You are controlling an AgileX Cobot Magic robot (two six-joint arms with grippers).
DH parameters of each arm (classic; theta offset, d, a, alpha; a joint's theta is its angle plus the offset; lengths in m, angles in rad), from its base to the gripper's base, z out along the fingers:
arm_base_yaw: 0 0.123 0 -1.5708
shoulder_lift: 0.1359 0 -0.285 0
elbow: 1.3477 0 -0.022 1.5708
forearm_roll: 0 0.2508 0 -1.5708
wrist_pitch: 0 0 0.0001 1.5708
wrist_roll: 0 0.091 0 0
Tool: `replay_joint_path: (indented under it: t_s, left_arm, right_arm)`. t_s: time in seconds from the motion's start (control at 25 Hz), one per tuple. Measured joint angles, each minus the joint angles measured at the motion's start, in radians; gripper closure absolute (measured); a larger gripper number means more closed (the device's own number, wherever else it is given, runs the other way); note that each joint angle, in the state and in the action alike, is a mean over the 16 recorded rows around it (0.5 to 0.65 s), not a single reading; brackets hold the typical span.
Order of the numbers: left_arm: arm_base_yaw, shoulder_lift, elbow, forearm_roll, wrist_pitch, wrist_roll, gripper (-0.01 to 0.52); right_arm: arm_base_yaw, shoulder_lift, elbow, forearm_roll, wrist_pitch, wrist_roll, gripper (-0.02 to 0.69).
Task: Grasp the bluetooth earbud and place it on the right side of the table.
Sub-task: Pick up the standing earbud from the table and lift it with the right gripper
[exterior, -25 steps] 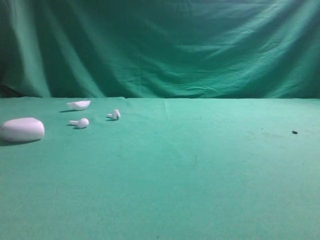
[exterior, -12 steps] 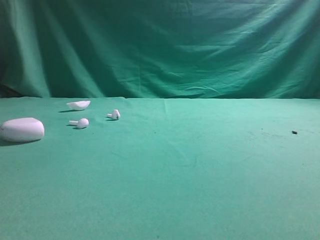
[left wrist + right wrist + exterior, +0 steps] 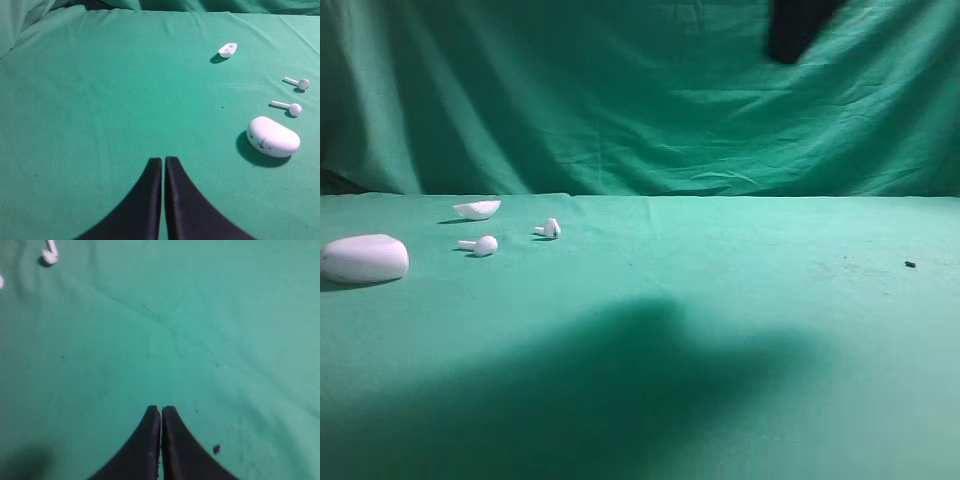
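Observation:
The bluetooth earbud, white with a small dark mark, lies on the green table at the back left. It also shows in the left wrist view. A plain white earbud lies left of it and nearer the front. My left gripper is shut and empty, well short of the white case. My right gripper is shut and empty, high over the cloth. One earbud lies far from it at the top left. A dark blurred arm part hangs at the top of the exterior view.
The pebble-shaped white case sits at the far left. A small white shell-like piece lies behind the earbuds. A tiny dark speck lies on the right side of the cloth. A broad shadow covers the front middle.
A dark arm part has come into the top of the exterior view. A large shadow has spread over the front of the table. The earbuds and case have not moved.

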Motion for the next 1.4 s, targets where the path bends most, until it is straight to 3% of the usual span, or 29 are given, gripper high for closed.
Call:
replay_joint_path:
  t_s: [0.32, 0.68, 1.0, 1.4]
  left_arm:
    - [0.000, 0.000, 0.000, 0.000, 0.000, 0.000, 0.514]
    - [0.000, 0.000, 0.000, 0.000, 0.000, 0.000, 0.514]
    - [0.000, 0.000, 0.000, 0.000, 0.000, 0.000, 0.514]
    - [0.000, 0.000, 0.000, 0.000, 0.000, 0.000, 0.514]
  right_arm:
    - [0.179, 0.379, -0.436, -0.060, 0.162, -0.007, 0.640]
    - [0.255, 0.699, -0.826, -0.079, 0.290, -0.011, 0.458]
    - [0.263, 0.849, -0.963, -0.078, 0.292, -0.011, 0.311]
    - [0.263, 0.910, -0.979, -0.059, 0.223, -0.011, 0.294]
